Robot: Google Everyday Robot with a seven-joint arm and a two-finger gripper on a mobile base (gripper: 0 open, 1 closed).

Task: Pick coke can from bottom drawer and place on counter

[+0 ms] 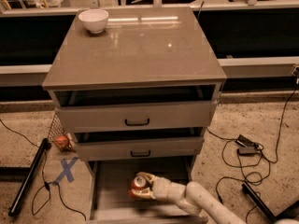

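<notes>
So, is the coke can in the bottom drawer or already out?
In. The coke can is over the floor of the open bottom drawer, held between the jaws of the gripper, which reaches into that drawer.

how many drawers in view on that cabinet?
3, stacked: top drawer, middle drawer below it, and bottom drawer pulled out at floor level, where the gripper is shut on the coke can.

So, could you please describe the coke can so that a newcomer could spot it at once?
Start at the cabinet under the counter and drop to the bottom drawer, open at floor level. Inside it the gripper is closed around the coke can. It is a small red cylinder with a silver top, unlike the round reddish ball on the floor left of the cabinet.
</notes>
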